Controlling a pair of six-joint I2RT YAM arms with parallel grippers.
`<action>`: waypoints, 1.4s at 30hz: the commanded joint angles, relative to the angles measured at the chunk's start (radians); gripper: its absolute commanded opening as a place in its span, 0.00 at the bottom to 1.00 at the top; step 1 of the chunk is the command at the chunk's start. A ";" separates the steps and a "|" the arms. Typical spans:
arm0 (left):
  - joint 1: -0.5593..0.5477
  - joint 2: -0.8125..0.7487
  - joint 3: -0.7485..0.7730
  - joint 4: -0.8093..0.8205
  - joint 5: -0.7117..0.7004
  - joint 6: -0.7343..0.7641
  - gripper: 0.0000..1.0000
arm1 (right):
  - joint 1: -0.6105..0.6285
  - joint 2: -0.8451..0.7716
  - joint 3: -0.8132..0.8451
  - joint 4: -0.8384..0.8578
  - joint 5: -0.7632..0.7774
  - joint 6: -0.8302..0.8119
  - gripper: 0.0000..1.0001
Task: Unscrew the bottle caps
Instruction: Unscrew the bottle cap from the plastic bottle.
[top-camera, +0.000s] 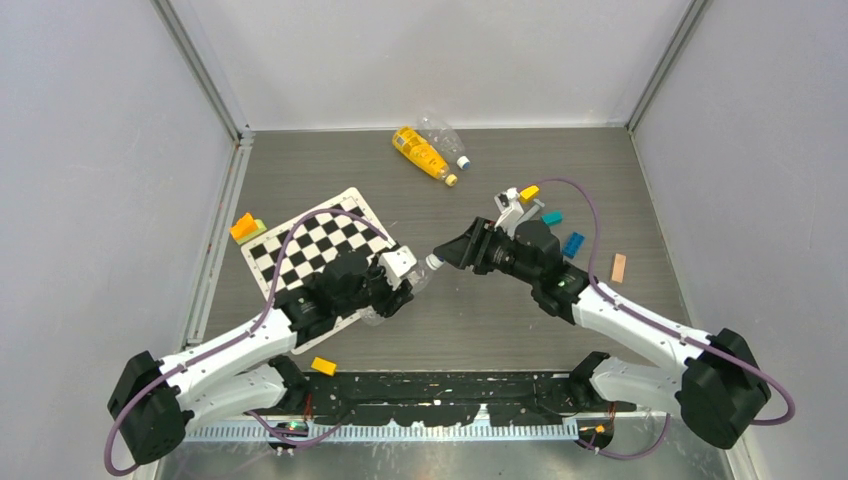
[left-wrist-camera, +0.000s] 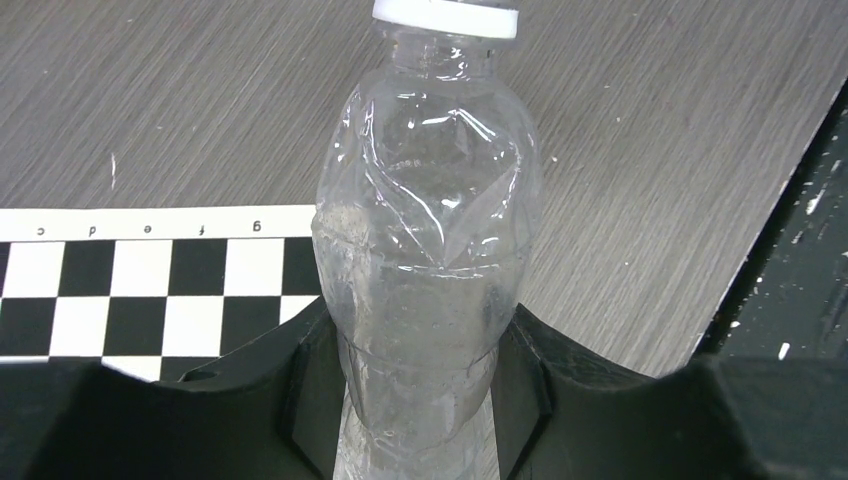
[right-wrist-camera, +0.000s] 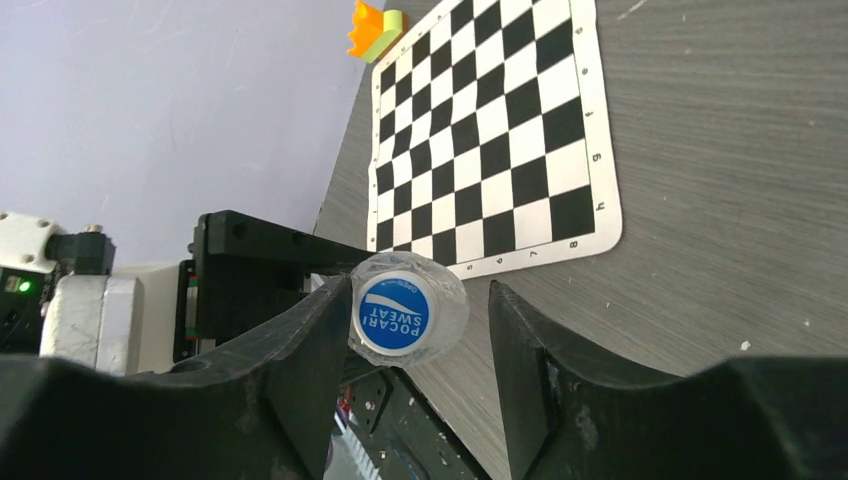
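Left gripper (left-wrist-camera: 420, 375) clamping clear bottle (left-wrist-camera: 430, 200), base out of the left wrist view, right gripper (right-wrist-camera: 420, 297) parted around cap (right-wrist-camera: 396, 316)

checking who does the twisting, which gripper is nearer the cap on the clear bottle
Right. The right gripper has its open fingers on either side of the cap. The left gripper is clamped on the clear bottle at its body, well down from the cap.

The left wrist view's top edge cuts off the white cap (left-wrist-camera: 445, 14), and the clear bottle's (left-wrist-camera: 428, 240) base is cut off at the bottom, past the left gripper's (left-wrist-camera: 420, 345) fingers, just right of the checkerboard mat (left-wrist-camera: 150, 290), itself cropped at the left. From overhead that gripper covers most of the bottle at the mat's right corner. Seen from the right wrist, the cap hides the bottle's body.
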 joint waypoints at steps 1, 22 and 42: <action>-0.010 -0.016 -0.007 0.061 -0.084 0.026 0.03 | 0.001 0.033 0.052 0.045 -0.035 0.048 0.57; -0.015 0.011 -0.008 0.091 -0.085 0.048 0.02 | 0.001 0.140 0.081 0.094 -0.111 0.063 0.28; 0.253 0.082 0.015 0.237 0.806 -0.243 0.00 | 0.001 -0.240 -0.458 0.597 -0.269 -0.387 0.00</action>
